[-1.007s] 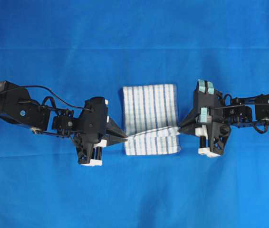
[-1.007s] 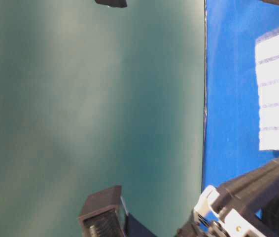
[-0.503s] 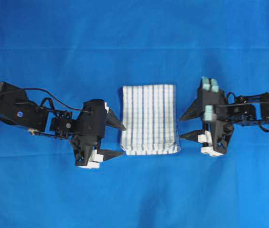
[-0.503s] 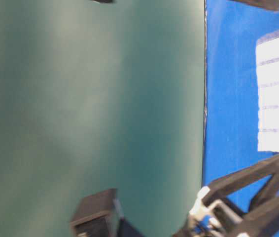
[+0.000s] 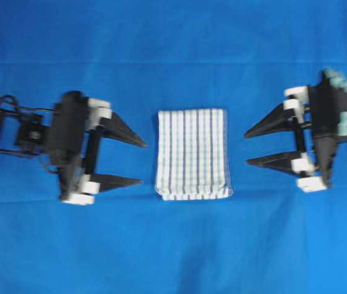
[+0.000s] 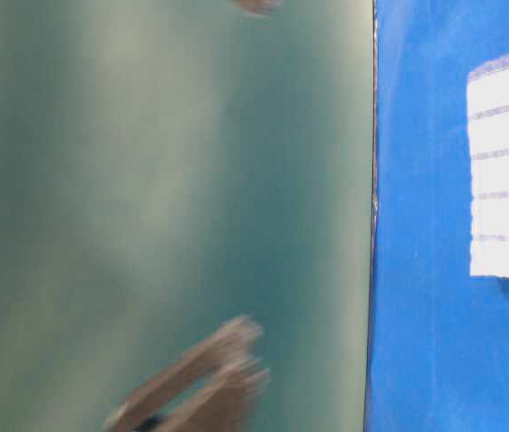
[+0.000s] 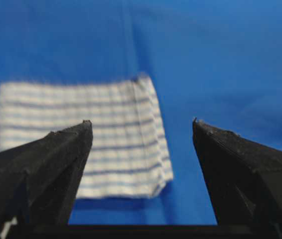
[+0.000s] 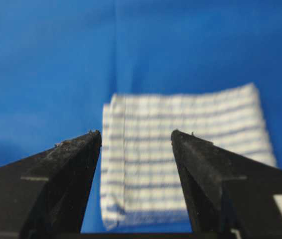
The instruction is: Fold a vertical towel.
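Observation:
The towel [image 5: 192,153], white with thin blue stripes, lies folded into a short rectangle in the middle of the blue cloth. It also shows at the right edge of the table-level view as the towel [image 6: 506,189]. My left gripper [image 5: 143,163] hangs open to the left of it, clear of the cloth, with nothing between its fingers. My right gripper [image 5: 246,147] stands open to the right, also apart from it. From the left wrist the towel [image 7: 81,137] lies ahead of the open left gripper [image 7: 138,121]. From the right wrist the towel [image 8: 181,149] lies beyond the open right gripper [image 8: 136,132].
A large plain blue cloth [image 5: 173,55] covers the whole table. In the table-level view a green wall [image 6: 165,180] fills the left side, and a blurred dark arm part [image 6: 200,378] crosses its lower portion.
Both grippers have let go of the towel's folded edge, opened wide and drawn back outward to either side. The lifted lower edge has settled flat, leaving the towel folded.

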### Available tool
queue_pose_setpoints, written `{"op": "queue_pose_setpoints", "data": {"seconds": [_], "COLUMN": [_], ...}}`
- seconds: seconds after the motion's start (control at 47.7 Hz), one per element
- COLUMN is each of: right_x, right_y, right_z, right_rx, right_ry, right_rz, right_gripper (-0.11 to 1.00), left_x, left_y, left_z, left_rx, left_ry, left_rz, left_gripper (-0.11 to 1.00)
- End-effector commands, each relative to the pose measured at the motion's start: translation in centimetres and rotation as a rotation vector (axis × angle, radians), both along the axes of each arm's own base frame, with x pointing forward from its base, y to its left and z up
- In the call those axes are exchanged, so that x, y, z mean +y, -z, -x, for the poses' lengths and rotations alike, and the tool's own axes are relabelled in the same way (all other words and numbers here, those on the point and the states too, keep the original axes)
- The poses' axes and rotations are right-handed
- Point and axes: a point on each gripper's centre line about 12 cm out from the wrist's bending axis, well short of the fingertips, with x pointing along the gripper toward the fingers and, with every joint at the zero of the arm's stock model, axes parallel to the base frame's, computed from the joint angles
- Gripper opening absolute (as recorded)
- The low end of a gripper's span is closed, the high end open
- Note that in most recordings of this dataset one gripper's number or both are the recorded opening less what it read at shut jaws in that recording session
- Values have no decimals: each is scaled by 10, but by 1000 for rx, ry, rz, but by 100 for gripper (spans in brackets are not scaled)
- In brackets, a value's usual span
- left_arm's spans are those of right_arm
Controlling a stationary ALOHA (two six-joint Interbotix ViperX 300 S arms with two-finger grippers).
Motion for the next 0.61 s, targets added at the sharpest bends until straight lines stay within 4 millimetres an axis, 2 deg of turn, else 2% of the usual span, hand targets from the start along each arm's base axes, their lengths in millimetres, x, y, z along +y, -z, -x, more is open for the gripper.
{"op": "queue_pose_setpoints", "data": {"seconds": [0.0,0.126,0.273,0.419,0.587], "right_x": [-7,-16,-24,-32,-40], "right_y": [-22,-46,-64,-64,-48], "right_z": [11,33,57,79,99], "right_rx": [-78,-163,-207,-220,-233], "right_ry": [15,46,78,122,181], "right_rz": [17,34,57,67,71], "right_gripper": [62,62,62,62,62], "left_x": [4,14,25,28,34], "left_y": [-31,-51,-64,-73,-60], "left_z": [13,40,73,106,138], "left_rx": [-96,-176,-256,-325,-353], "left_ry": [0,-12,-42,-47,-71], "left_rz": [-9,-31,-35,-32,-24], "left_gripper": [77,77,77,76,76]}}
